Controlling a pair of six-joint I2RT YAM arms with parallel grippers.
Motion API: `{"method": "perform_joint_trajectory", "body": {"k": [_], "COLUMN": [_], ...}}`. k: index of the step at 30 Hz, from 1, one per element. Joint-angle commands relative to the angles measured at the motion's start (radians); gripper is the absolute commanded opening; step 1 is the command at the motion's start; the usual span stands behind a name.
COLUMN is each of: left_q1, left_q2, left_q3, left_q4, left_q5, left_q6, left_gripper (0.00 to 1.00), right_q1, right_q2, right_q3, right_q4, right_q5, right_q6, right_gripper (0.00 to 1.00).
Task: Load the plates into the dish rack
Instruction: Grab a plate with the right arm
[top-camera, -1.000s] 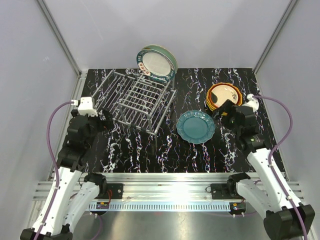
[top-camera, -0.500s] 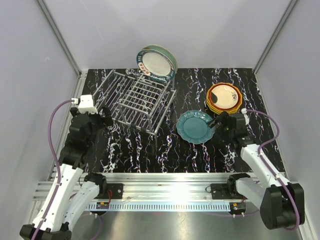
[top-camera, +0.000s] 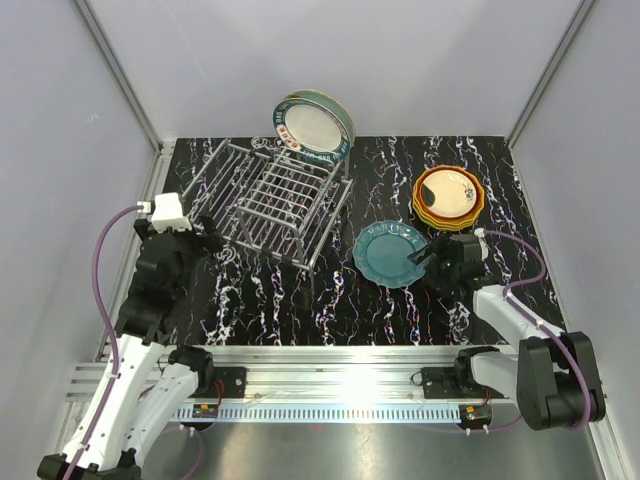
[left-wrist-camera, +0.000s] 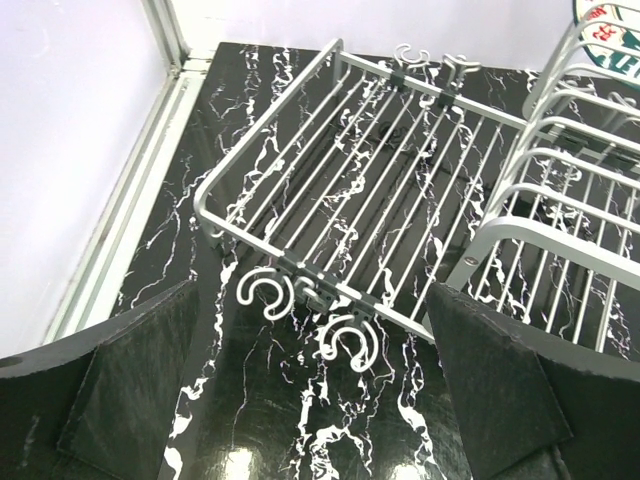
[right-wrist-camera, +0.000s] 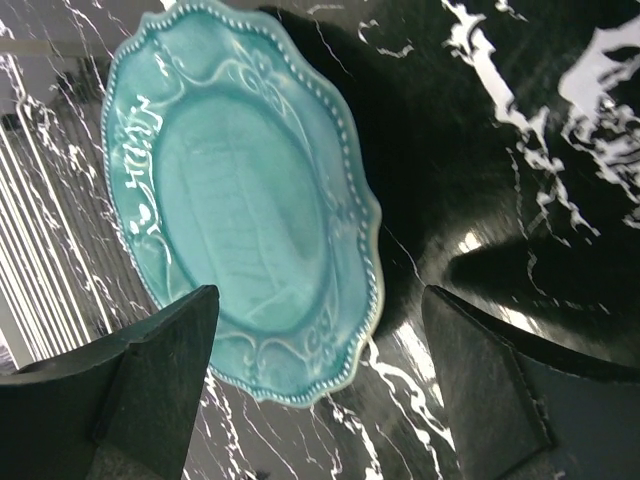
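The silver wire dish rack (top-camera: 280, 195) stands at the back left, with a cream-centred plate with a teal rim (top-camera: 313, 125) upright at its far end and another plate close behind it. A dark teal plate (top-camera: 390, 255) lies flat on the table. A stack of plates, a cream-centred one with an orange rim on top (top-camera: 449, 194), lies at the back right. My right gripper (top-camera: 428, 256) is open, low at the teal plate's right edge. In the right wrist view the teal plate's (right-wrist-camera: 240, 210) rim lies between the open fingers of the right gripper (right-wrist-camera: 320, 375). My left gripper (top-camera: 208, 238) is open and empty beside the rack's near left corner.
The left wrist view shows the rack's low section (left-wrist-camera: 310, 290) with curled wire hooks just ahead of my left gripper (left-wrist-camera: 320, 400). The table is black marble-patterned (top-camera: 300, 300), with white walls and a metal rail (top-camera: 160, 190) along the left edge.
My right gripper has come down from beside the plate stack toward me and left, to the teal plate's right edge. My left gripper has shifted slightly.
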Motion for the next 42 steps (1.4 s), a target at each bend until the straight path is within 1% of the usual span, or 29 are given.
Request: {"method": "perform_joint_trajectory", "body": {"k": [1, 7, 18, 24, 31, 35, 36, 42], "left_q1": [-0.003, -0.003, -0.003, -0.003, -0.003, -0.003, -0.003, -0.003], "left_q2": [-0.011, -0.008, -0.004, -0.007, -0.008, -0.008, -0.008, -0.007], "left_q3": [-0.002, -0.002, -0.002, -0.003, -0.005, -0.005, -0.005, -0.006], "left_q4": [0.044, 0.044, 0.04, 0.041, 0.037, 0.034, 0.035, 0.032], "left_q5": [-0.047, -0.029, -0.03, -0.007, -0.002, -0.002, -0.002, -0.003], "left_q6": [0.01, 0.014, 0.023, 0.03, 0.03, 0.03, 0.03, 0.03], "left_gripper": [0.99, 0.99, 0.99, 0.99, 0.99, 0.99, 0.99, 0.99], "right_q1": [-0.005, -0.005, -0.005, -0.005, -0.004, -0.004, -0.004, -0.004], "right_q2": [0.035, 0.094, 0.155, 0.187, 0.21, 0.227, 0.232, 0.246], "right_q3": [-0.016, -0.041, -0.075, -0.096, -0.092, -0.087, -0.085, -0.081], "right_q4": [0.125, 0.204, 0.276, 0.328, 0.348, 0.362, 0.363, 0.376], "right_q5": [-0.018, -0.032, -0.019, -0.027, -0.032, -0.038, -0.039, -0.042], "right_q6": [0.024, 0.033, 0.058, 0.058, 0.058, 0.056, 0.055, 0.046], "right_gripper": [0.89, 0.85, 0.74, 0.68, 0.62, 0.56, 0.53, 0.46]}}
